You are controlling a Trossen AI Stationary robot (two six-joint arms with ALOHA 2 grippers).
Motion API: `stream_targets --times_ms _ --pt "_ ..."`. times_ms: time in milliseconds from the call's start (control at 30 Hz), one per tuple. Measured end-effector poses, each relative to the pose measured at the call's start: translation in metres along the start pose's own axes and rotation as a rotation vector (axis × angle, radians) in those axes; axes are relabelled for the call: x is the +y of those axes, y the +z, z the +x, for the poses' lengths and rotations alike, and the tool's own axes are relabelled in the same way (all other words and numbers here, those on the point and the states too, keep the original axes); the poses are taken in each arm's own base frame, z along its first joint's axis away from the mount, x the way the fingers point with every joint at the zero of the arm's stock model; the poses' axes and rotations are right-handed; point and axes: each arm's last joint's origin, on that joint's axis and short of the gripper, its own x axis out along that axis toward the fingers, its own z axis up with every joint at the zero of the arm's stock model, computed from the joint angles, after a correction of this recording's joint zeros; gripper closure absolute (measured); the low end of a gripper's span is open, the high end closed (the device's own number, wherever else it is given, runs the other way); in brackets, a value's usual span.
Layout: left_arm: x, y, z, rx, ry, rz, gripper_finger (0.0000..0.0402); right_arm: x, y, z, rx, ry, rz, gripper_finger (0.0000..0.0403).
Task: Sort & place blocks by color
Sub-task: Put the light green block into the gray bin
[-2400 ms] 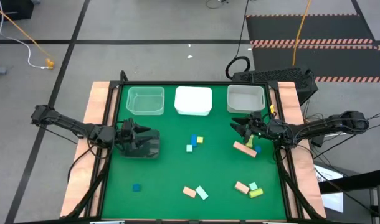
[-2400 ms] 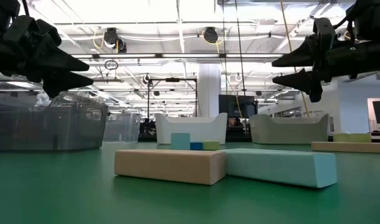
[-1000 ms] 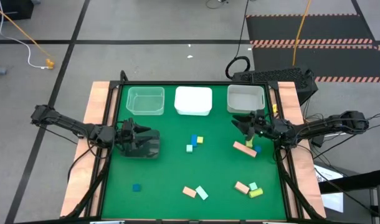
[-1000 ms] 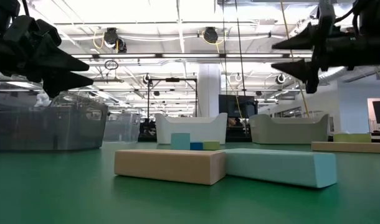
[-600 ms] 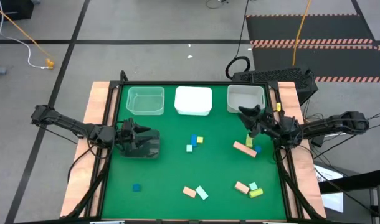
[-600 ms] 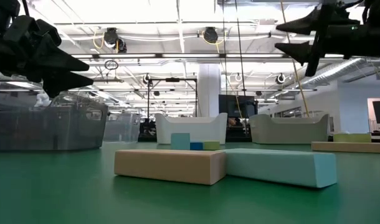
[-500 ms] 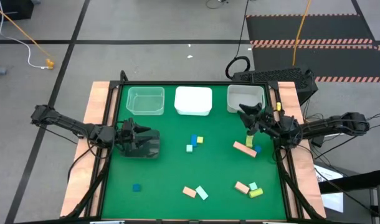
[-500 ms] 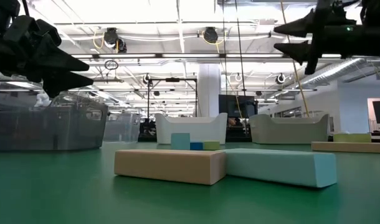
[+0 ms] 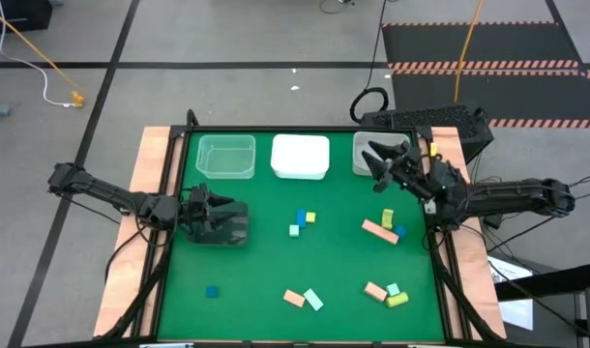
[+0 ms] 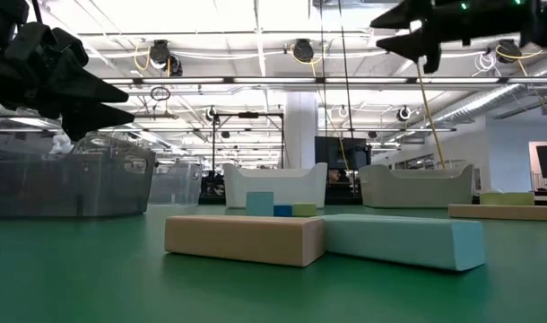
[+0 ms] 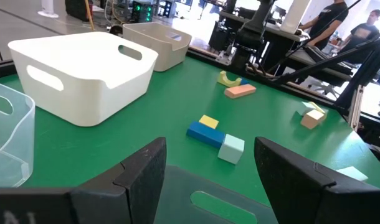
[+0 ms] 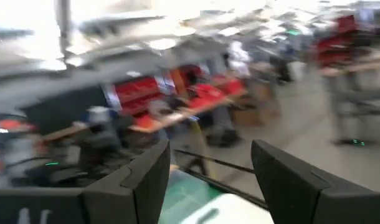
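Note:
Small blocks lie flat on the green mat. A blue (image 9: 301, 216), a yellow (image 9: 310, 217) and a mint (image 9: 295, 230) one sit mid-table. A pink bar (image 9: 378, 230), a blue cube (image 9: 399, 232) and a yellow-green piece (image 9: 388, 217) sit at the right. Several more lie near the near edge, among them a pink (image 9: 294, 298) and a mint bar (image 9: 313, 300). My right gripper (image 9: 372, 162) hangs open and empty high over the grey bin (image 9: 361, 155). My left gripper (image 9: 227, 217) waits open and empty over a small clear bin (image 11: 209, 205) at the left.
Along the far edge stand a clear bin (image 9: 226, 156), a white bin (image 9: 300, 156) and the grey bin. A lone blue cube (image 9: 212, 291) lies near the left near corner. Wooden rails (image 9: 148, 193) border the mat. Bare mat lies between the middle and near blocks.
My right gripper has risen and moved from above the pink bar toward the far edge, and now stands over the grey bin, still open. The yellow-green piece shows where the gripper stood before. No block has moved.

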Motion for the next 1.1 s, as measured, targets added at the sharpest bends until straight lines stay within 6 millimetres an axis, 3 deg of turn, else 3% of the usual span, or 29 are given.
stream_targets --times_ms 233,500,733,900,1100 --pt "0.0 0.0 0.0 0.0 0.0 0.0 0.0158 0.003 0.034 0.005 0.184 -0.371 0.053 0.0186" --pt "0.0 0.0 0.0 0.0 0.0 0.0 0.0158 0.013 0.054 0.009 0.26 -0.291 0.201 0.0186" --pt "0.0 0.0 0.0 0.0 0.0 0.0 0.0158 0.025 0.068 0.024 0.331 -0.309 0.125 0.0186" --pt "0.0 0.0 0.0 0.0 0.0 0.0 0.0158 0.024 0.064 0.028 0.579 -0.453 0.043 0.0186" --pt "0.0 0.0 0.0 0.0 0.0 0.0 0.0158 0.01 0.034 0.014 1.046 -0.722 0.211 0.0186"
